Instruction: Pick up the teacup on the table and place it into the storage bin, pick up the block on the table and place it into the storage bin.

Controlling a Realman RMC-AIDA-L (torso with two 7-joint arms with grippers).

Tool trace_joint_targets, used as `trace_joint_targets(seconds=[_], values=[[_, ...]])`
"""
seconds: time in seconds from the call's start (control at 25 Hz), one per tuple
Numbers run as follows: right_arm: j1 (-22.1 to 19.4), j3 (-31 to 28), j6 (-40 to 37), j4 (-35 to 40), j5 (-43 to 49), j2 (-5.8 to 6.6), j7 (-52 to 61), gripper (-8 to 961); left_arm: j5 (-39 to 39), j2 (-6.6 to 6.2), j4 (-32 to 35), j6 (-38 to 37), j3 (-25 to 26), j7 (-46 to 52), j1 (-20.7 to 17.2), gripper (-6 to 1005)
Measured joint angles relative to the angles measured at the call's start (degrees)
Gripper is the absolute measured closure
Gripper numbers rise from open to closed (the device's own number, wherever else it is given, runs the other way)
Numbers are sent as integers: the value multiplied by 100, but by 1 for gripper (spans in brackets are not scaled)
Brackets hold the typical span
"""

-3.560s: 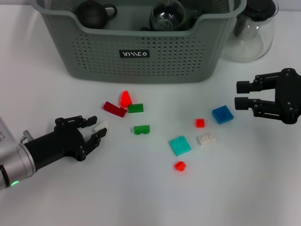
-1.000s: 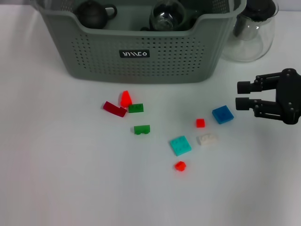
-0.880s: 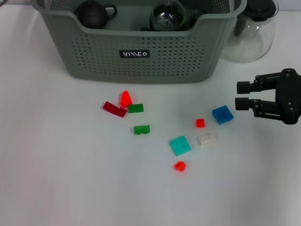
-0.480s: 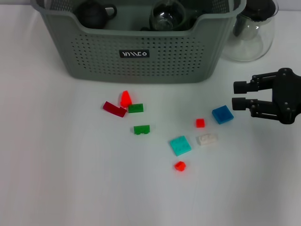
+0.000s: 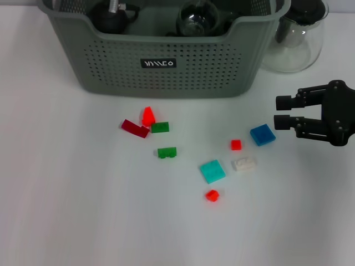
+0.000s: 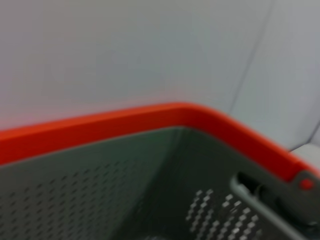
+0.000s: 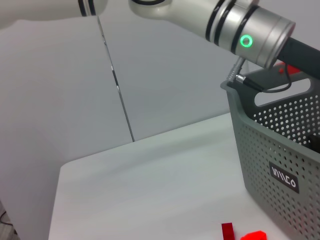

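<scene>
Since the frame a few seconds back, my left arm has left the bench, where it held a white block near the front left, and swung up over the storage bin (image 5: 166, 55); in the head view only a sliver of metal shows at the bin's far left corner, above the dark teapot (image 5: 109, 19). From the right wrist camera I see the silver left arm (image 7: 240, 30) reaching over the bin's rim. Whether the left hand is apart or together I cannot tell.

My right hand (image 5: 284, 112) hovers at the right of the bench, fingers parted with nothing between them, just beside the blue block (image 5: 262, 134).

On the bench in front of the bin lie a dark red block (image 5: 135, 128), a red wedge (image 5: 147, 116), two green blocks (image 5: 160, 127), a teal tile (image 5: 213, 171), a white block (image 5: 243, 163) and two small red blocks (image 5: 236, 144).
</scene>
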State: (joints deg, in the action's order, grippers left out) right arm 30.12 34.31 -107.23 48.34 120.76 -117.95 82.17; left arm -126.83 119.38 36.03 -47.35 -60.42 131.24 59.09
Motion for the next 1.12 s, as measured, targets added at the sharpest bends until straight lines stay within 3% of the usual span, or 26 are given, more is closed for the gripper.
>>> trace_joint_targets(seconds=[0.2, 0.32, 0.44, 0.56, 0.64, 0.68, 0.8, 0.88, 1.0, 1.12], values=[[11, 15, 19, 0, 0, 0, 0, 540, -51, -33, -53, 27, 29, 56, 76, 716], [19, 10, 24, 0, 0, 1, 0, 540, 173, 17, 517, -328, 151, 21, -203, 708], [22, -20, 9, 0, -2, 1, 0, 541, 1038, 132, 1606, -1327, 601, -524, -910, 635], [13, -36, 6, 0, -3, 0, 0, 541, 2482, 225, 2550, -2776, 1197, -1465, -1832, 530], [7, -38, 20, 0, -4, 0, 2, 541, 3160, 235, 2769, -3874, 1742, -1975, -2309, 492], [5, -39, 24, 0, -5, 1, 5, 541, 3429, 242, 2773, -4858, 2379, -2378, -2639, 489], [11, -39, 24, 0, -6, 0, 31, 541, 3320, 287, 2635, -5803, 3194, -3018, -3029, 481], [14, -39, 24, 0, -8, 0, 42, 541, 3043, 385, 2546, -6251, 3618, -3710, -3406, 495], [43, -55, 33, 0, -9, -3, 50, 541, 2444, 522, 2397, -6334, 3652, -4902, -3926, 516], [68, -71, 42, -5, -9, -6, 84, 541, 1822, 536, 1882, -6343, 3616, -5712, -4093, 513]])
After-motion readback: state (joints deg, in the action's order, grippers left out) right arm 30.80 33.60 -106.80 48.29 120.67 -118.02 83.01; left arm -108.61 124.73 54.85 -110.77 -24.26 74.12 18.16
